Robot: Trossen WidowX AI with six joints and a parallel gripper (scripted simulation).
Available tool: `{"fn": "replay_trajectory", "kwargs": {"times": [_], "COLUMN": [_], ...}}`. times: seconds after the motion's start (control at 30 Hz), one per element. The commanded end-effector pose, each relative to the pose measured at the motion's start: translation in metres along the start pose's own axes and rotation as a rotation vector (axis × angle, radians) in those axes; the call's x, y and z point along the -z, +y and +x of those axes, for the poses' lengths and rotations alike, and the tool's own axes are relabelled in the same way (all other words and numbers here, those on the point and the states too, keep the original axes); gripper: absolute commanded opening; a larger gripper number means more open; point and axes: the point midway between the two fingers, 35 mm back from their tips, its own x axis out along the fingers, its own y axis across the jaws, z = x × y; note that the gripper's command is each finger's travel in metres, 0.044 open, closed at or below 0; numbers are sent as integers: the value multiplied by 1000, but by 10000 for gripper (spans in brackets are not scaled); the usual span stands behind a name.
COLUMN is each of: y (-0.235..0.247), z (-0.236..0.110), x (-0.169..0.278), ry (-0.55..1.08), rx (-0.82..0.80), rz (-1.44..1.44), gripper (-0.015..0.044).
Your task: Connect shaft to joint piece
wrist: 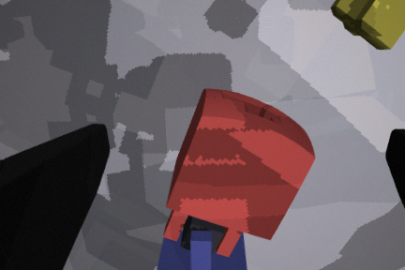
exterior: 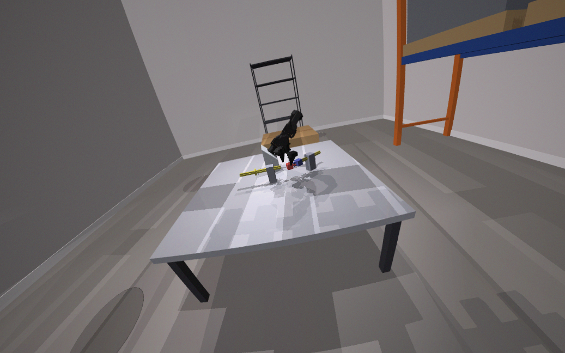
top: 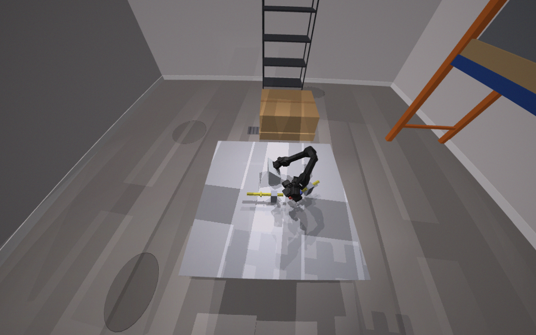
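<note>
Fingers (top: 293, 197) (exterior: 287, 162) stand wide apart around the red joint piece (top: 290, 197) (exterior: 289, 166) (wrist: 241, 168), right of the near-left yellow shaft (top: 257, 194) (exterior: 253, 171) (wrist: 370, 10); withdrawing sideways could knock it off line, making that shaft jam against its rim.

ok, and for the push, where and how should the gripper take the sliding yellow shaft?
I'd come from above and close across the long stretch of the yellow shaft beyond its block, by the small collar. It runs level and raised off the table, so the fingers can likely straddle it. The inner end is short and sits near the red joint piece.
</note>
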Motion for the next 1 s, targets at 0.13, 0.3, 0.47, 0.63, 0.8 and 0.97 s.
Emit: {"fn": "replay_trajectory", "kwargs": {"times": [0.13,0.3,0.47,0.63,0.8,0.97], "y": [0,-2,-3,-6,-8,-9], "z": [-29,-47,-64,-82,-100,-102], "x": [-5,-6,-7,-7,-5,-5], "ry": [17,27,36,44,49,50], "rx": [-9,-17,-30,-48,-69,-72], "rz": [-285,-456,-626,-796,-961,-984], "gripper": [440,440,440,440,440,440]}}
